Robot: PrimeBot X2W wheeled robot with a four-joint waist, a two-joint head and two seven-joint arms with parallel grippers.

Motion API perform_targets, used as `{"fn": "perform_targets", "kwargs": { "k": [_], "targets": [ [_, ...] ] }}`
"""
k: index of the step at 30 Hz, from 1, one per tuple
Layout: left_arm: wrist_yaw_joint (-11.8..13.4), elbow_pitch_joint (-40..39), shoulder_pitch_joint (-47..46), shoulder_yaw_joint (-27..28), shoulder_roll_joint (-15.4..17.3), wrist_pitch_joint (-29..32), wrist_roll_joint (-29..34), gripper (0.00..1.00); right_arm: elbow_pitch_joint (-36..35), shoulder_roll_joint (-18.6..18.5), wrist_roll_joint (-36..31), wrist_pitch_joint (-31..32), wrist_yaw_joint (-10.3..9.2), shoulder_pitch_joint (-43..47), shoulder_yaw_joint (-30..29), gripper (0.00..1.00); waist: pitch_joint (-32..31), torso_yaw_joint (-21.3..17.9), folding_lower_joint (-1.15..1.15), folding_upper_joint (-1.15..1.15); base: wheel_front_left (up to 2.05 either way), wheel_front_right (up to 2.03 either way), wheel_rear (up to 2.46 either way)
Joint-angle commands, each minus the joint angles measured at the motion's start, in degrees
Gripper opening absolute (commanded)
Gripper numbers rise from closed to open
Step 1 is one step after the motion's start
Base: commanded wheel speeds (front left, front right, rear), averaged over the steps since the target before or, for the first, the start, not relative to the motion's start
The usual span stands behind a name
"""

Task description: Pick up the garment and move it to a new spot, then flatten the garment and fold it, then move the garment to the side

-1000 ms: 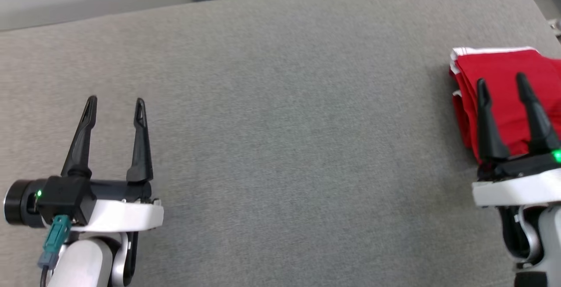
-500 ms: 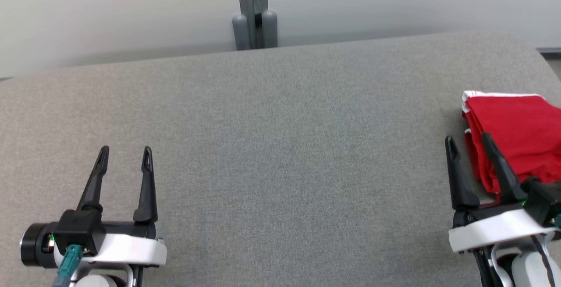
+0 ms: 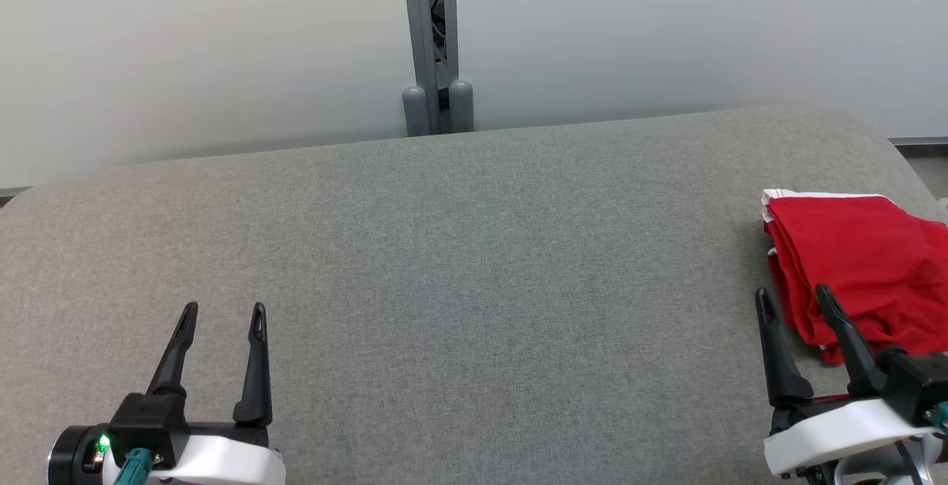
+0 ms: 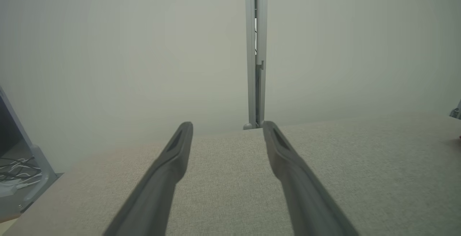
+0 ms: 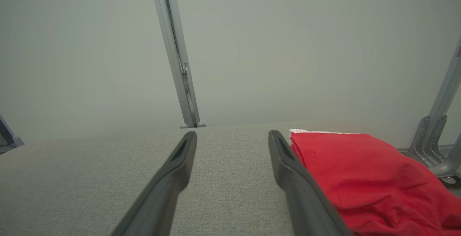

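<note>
**Head view, read left to right.**

**Lower left:** the left gripper has its fingers spread wide with nothing between them, pointing up the frame over the grey fabric surface. It sits lower in the frame than a second earlier, in step with the shift of the whole picture.

**Upper centre:** a grey post stands against a pale wall. A second earlier almost none of the wall was in frame, so the camera has lifted; the surface itself has not moved.

**Right edge, mid-height:** the garment, red with white trim, lies in a compact folded bundle near the right end of the surface.

**Lower right:** the right gripper is also spread wide and holds nothing. A second earlier both its fingers lay across the red cloth. Now the finger nearer frame-left stands over grey fabric, and the other only crosses the bundle's lower-left corner. The gripper has drawn back from the garment.

**Right wrist view:** the bundle lies beside the right-hand finger, not between the two.

**Reading:** the garment appears folded, released and set aside. The task looks at or near its end, with both arms retiring toward rest.
</note>
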Motion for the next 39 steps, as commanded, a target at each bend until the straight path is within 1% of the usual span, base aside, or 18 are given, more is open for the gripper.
{"fn": "perform_targets", "kwargs": {
  "k": [1,4,19,39],
  "targets": [
    [0.5,-0.1,0.5,0.1,0.6,0.1,-0.3,1.00,-0.6,0.0,-0.5,0.3,0.01,0.7,-0.1,1.00,-0.3,0.0,0.00,0.00,0.00,0.00,0.00],
    [0.1,-0.1,1.2,-0.2,0.7,0.8,-0.6,1.00,-0.8,0.2,-0.5,0.6,0.01,1.2,-0.3,1.00,-0.6,0.1,0.00,0.00,0.00,0.00,0.00],
    [0.6,0.0,0.3,-0.6,1.0,1.9,-1.3,1.00,-1.8,0.6,0.1,1.0,0.01,0.8,0.1,1.00,-0.1,0.5,0.00,0.00,0.00,0.00,0.00],
    [1.0,1.0,-0.4,-1.1,0.9,1.5,-2.1,1.00,-1.0,0.6,0.7,0.8,0.01,0.2,0.4,1.00,0.1,0.6,0.00,0.00,0.00,0.00,0.00]
  ]
}}
